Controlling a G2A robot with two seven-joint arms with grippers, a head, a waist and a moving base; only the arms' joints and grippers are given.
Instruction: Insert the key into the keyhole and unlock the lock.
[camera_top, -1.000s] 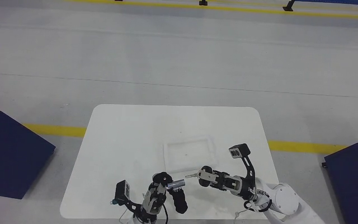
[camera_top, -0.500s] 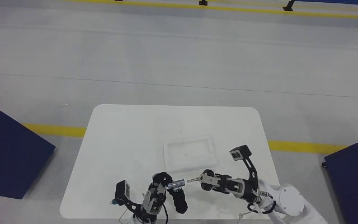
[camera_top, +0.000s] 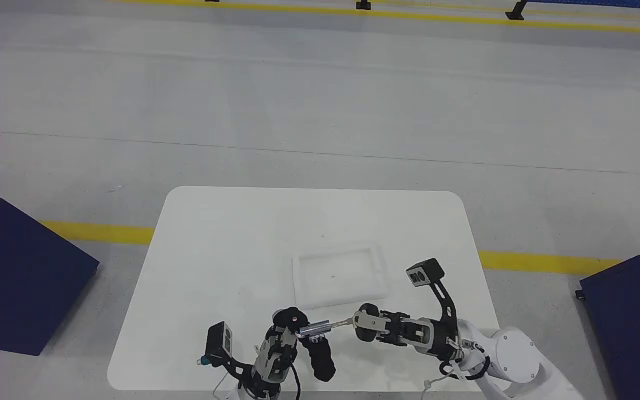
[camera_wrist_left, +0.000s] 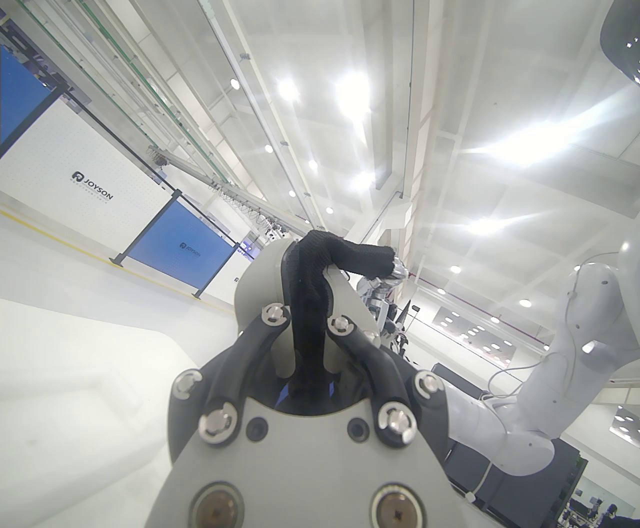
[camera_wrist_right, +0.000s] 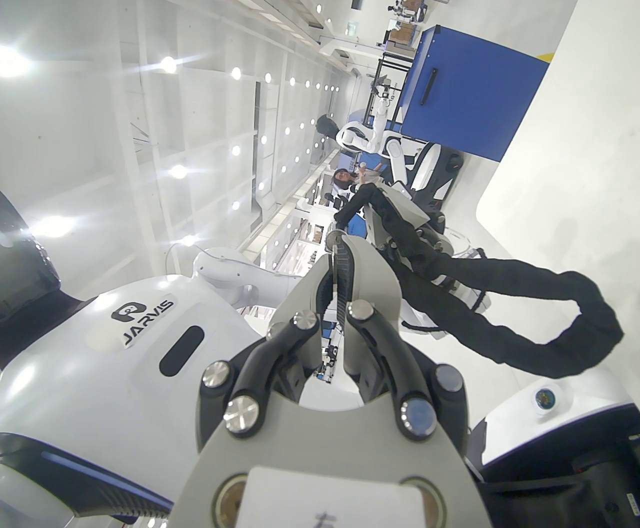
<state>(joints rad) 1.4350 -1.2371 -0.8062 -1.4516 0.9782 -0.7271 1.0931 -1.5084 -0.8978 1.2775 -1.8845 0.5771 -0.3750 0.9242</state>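
In the air above the worktop (camera_top: 200, 250), left jaws clench the lock (camera_top: 318, 326); right jaws clench the key (camera_top: 343, 321) at its end.

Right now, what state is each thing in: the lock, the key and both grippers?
left gripper: shut on the cable lock.
right gripper: shut on the key.
cable lock: held up, cable looped; locked or unlocked cannot be told.
key: tip at the lock's silver end; how far in is unclear.
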